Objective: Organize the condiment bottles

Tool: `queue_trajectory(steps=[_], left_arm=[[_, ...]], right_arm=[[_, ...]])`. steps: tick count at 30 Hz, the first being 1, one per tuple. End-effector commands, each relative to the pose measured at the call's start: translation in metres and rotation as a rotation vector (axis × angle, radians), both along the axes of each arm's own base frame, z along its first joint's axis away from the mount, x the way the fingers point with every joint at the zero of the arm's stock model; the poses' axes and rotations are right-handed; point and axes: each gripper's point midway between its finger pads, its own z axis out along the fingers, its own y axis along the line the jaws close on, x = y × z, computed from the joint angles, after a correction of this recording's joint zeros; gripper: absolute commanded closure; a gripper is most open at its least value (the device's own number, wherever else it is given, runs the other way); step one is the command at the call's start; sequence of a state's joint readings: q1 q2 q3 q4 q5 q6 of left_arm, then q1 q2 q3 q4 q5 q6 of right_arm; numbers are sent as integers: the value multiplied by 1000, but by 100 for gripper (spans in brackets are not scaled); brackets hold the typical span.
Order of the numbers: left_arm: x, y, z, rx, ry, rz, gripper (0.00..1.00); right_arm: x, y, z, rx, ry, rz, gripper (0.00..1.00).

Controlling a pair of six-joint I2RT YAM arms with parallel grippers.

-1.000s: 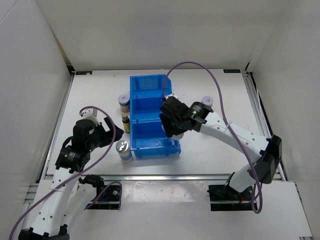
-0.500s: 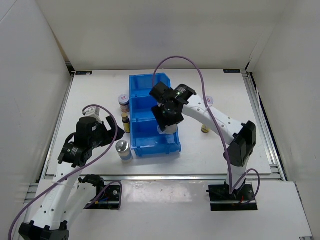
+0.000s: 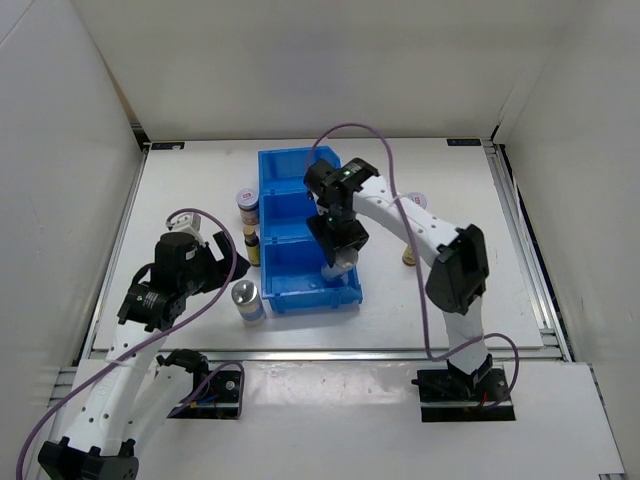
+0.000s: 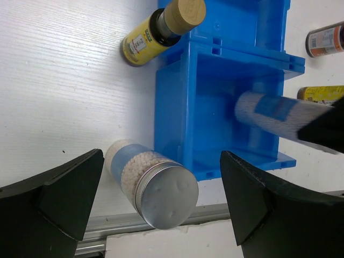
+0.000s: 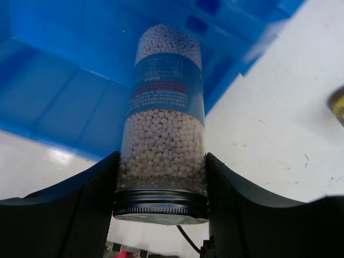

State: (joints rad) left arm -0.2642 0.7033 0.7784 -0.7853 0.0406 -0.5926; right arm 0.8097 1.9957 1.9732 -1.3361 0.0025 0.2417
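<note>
My right gripper is shut on a silver-topped white and blue cylinder, held tilted over the near compartment of the blue bin. My left gripper is open and empty, with its fingers above and short of a second silver-topped cylinder that stands on the table at the bin's near left corner. A dark brown bottle with a yellow label and a white-lidded jar stand left of the bin. Another jar and another dark bottle stand to its right.
The bin's three compartments show no bottles standing inside. The table's metal front rail runs just below the left cylinder. White walls close in the table at the back and both sides.
My right arm has turned and come a little lower and still holds its cylinder over the near compartment. My left arm has barely moved.
</note>
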Motion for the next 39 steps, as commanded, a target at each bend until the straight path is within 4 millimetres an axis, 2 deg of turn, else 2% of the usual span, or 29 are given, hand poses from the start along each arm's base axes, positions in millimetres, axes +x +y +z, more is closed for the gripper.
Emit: queue_trajectory(steps=[1,4,9,12,15,16,20,23,25,29,32,35,36,38,39], left_arm=[[2,0,5,-5,-19,6,0],[2,0,5,-5,-19,6,0],[3,0,3,-3,-9,6,0],[3,0,3,-3,-9,6,0],[3,0,3,-3,-9,6,0],[3,0,3,-3,-9,6,0],[3,0,3,-3,-9,6,0],[3,0,3,-3,-9,6,0],[3,0,3,-3,-9,6,0],[3,0,3,-3,-9,6,0],[3,0,3,-3,-9,6,0],[3,0,3,-3,-9,6,0],[3,0,3,-3,-9,6,0],[3,1,3,3,-10,13,0],[3,1,3,3,-10,13,0]], right_arm=[[-3,9,1,22,39,43,100],[3,9,-2,1,27,40,100],[12,9,-17,-48,23,44,87],[12,9,-17,-48,23,44,63],[14,10,-15,-56,-1,50,50],[16,13,-15,-47,-9,41,49],[24,14,-5,-36,-65,24,39],[27,16,3,-15,-85,22,36],[28,15,3,-21,-92,21,30],[36,20,20,14,-175,0,20],[38,22,26,32,-192,-2,13],[38,21,30,36,-203,-26,13],[41,16,40,37,-241,-34,13],[44,10,48,34,-285,-78,13],[48,8,62,64,-344,-101,15]])
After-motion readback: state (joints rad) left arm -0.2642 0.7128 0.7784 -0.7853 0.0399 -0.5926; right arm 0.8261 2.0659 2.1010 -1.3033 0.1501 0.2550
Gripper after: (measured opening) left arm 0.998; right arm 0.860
